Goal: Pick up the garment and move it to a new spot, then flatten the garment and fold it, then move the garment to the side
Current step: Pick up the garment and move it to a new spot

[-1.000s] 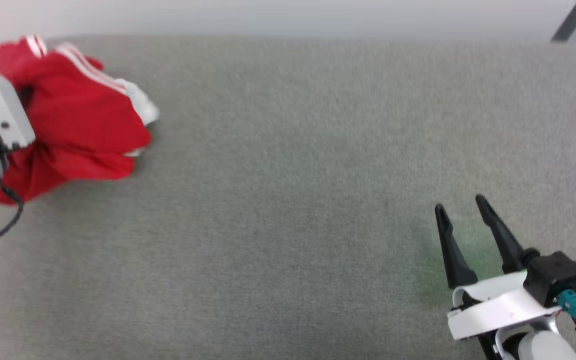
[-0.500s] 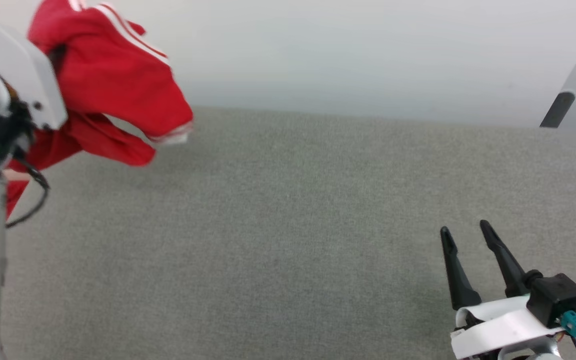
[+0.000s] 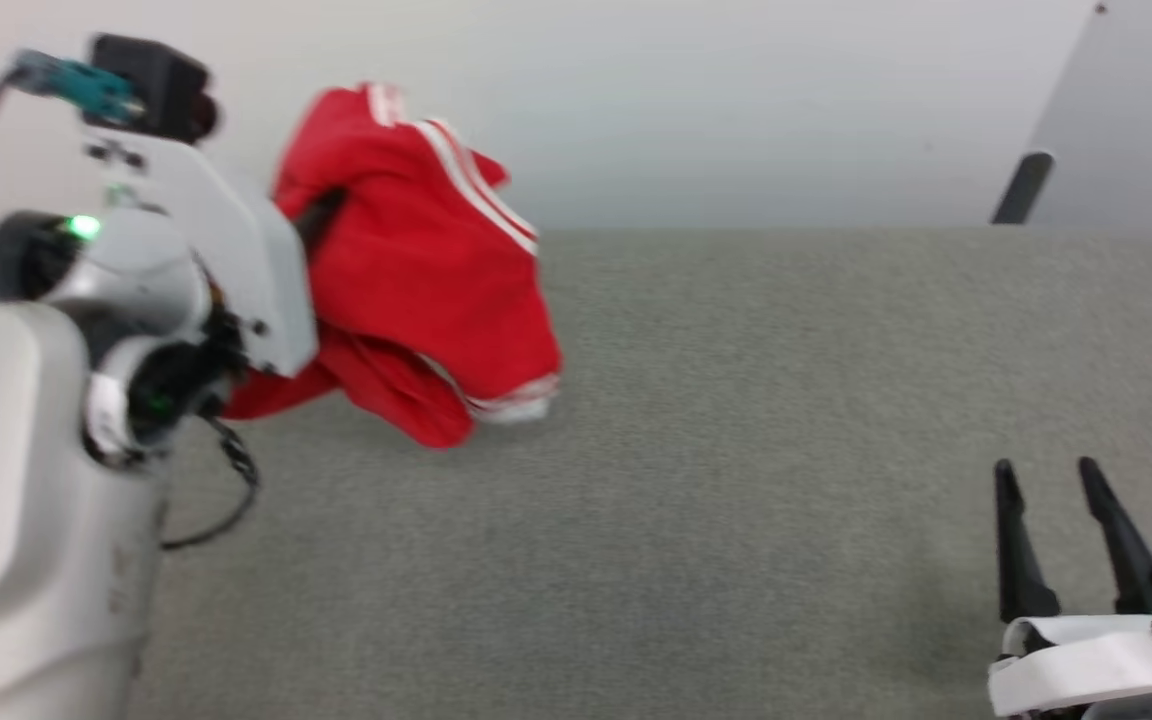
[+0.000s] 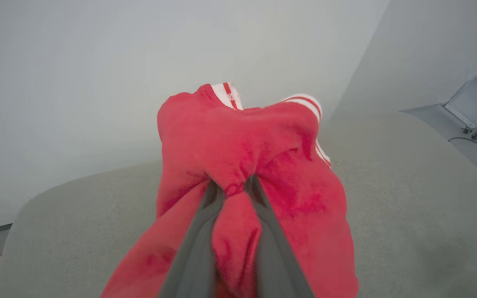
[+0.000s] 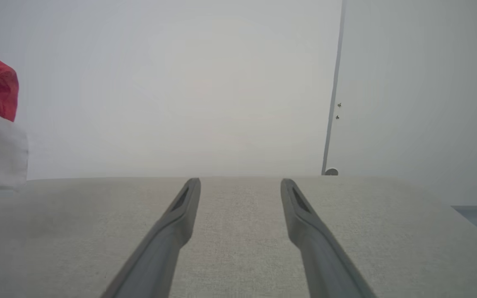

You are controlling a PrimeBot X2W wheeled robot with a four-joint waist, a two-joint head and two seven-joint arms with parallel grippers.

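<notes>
I am pinching the garment [image 3: 416,280] in my left gripper [image 4: 232,187], holding it up for carrying. My right gripper [image 3: 1044,468] is idling open.

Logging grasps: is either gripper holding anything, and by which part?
The left gripper is shut on the garment, pinching a bunched fold of its red fabric; which part cannot be told. The right gripper is open, holding nothing.
</notes>
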